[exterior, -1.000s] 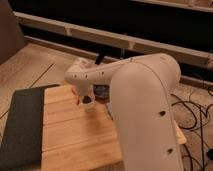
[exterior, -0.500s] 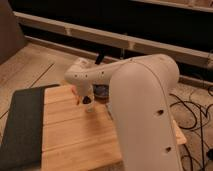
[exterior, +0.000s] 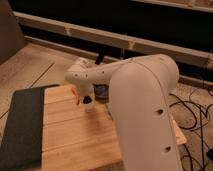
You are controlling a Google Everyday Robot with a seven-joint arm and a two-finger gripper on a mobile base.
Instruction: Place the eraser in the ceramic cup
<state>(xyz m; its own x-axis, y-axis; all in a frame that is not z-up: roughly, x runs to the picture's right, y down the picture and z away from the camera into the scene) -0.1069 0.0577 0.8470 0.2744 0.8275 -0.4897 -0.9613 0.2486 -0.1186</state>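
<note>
A small dark thing, likely the eraser (exterior: 88, 100), sits at the tip of the hand (exterior: 86, 101), low over the wooden counter (exterior: 75, 130). It shows only as a black blot at the end of the wrist, so whether it is truly gripped cannot be told, but the hand stands partly open. Just below that dark tip there is a pale, roundish patch on the wood that may be the ceramic cup (exterior: 90, 108), though its outline is too faint to be sure; the dark tip appears to be right above it or touching its rim.

The hand hangs from a white wrist joint (exterior: 81, 76) near the far edge of the counter, pointing downward. Just beside it, to the right and partly hidden by the arm, a bluish-grey thing (exterior: 101, 91) lies on the wood.

The big white arm (exterior: 142, 110) fills the right half of the view and covers much of the counter. A dark mat (exterior: 22, 125) lies along the counter's left side. Black cables (exterior: 192, 117) trail on the floor at the right
</note>
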